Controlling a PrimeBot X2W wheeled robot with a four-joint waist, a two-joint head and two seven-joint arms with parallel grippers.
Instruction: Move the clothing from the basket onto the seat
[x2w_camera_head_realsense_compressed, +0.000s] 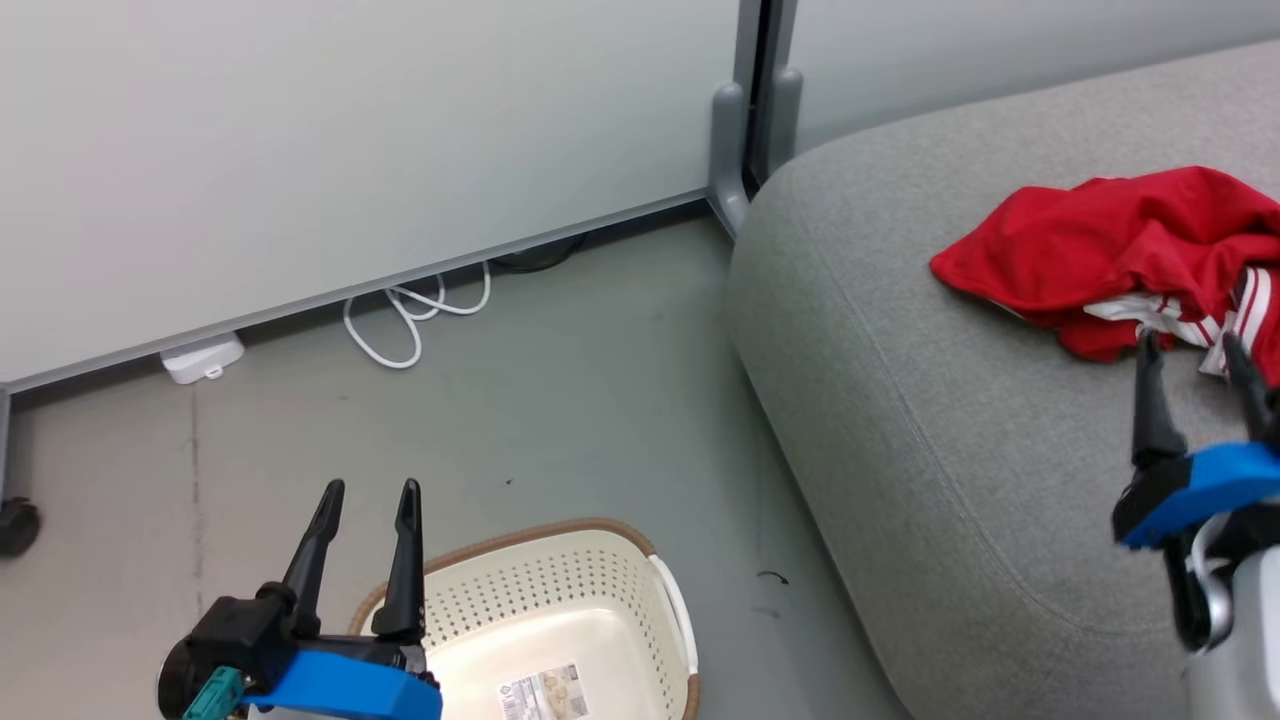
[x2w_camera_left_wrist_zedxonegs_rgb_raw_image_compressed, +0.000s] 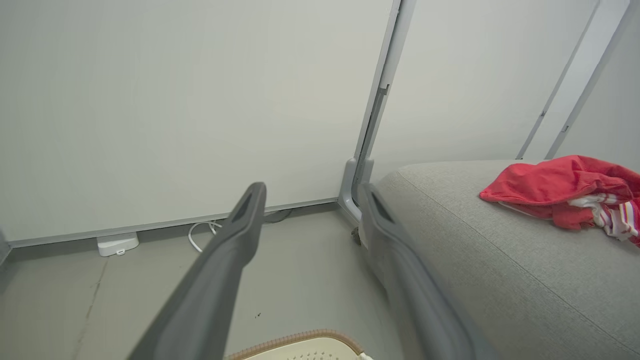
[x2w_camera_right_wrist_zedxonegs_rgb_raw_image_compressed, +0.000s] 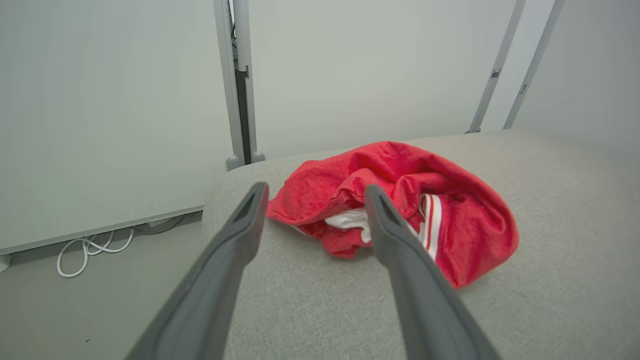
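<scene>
**Head view.** Left gripper (x2w_camera_head_realsense_compressed: 372, 490) at lower left, fingers spread wide and pointing up, nothing between them, crossing in front of the left rim of the basket (x2w_camera_head_realsense_compressed: 540, 530). Basket on the grey floor (x2w_camera_head_realsense_compressed: 560, 400), cut off by the bottom edge, its visible bottom showing a printed label (x2w_camera_head_realsense_compressed: 545, 693). To the right, well apart from the basket, the grey seat (x2w_camera_head_realsense_compressed: 950, 450). Red clothing (x2w_camera_head_realsense_compressed: 1100, 250) heaped crumpled on top of it near the right edge, white striped trim showing at the near side. Right gripper (x2w_camera_head_realsense_compressed: 1190, 345) at lower right above the seat, fingers parted, gripping nothing, tips at the heap's near edge. Behind, a pale wall panel (x2w_camera_head_realsense_compressed: 350, 130), with a looped white cable (x2w_camera_head_realsense_compressed: 415, 320) and a small white box (x2w_camera_head_realsense_compressed: 203, 358) at its foot.

**Left wrist view.** Left gripper (x2w_camera_left_wrist_zedxonegs_rgb_raw_image_compressed: 312, 192) unclenched, both fingers wide apart, floor and wall panel seen between them. A strip of basket rim (x2w_camera_left_wrist_zedxonegs_rgb_raw_image_compressed: 300, 337) at the bottom edge. Seat (x2w_camera_left_wrist_zedxonegs_rgb_raw_image_compressed: 500, 260) to the right, clothing (x2w_camera_left_wrist_zedxonegs_rgb_raw_image_compressed: 550, 187) lying on it at far right.

**Right wrist view.** Right gripper (x2w_camera_right_wrist_zedxonegs_rgb_raw_image_compressed: 316, 192) spread wide over the seat (x2w_camera_right_wrist_zedxonegs_rgb_raw_image_compressed: 575, 225), grasping nothing. Clothing (x2w_camera_right_wrist_zedxonegs_rgb_raw_image_compressed: 450, 225) straight ahead in one rumpled heap on the cushion, the right-hand finger crossing in front of its striped part; touching or not, impossible to tell. Cable (x2w_camera_right_wrist_zedxonegs_rgb_raw_image_compressed: 90, 250) on the floor at left.
</scene>
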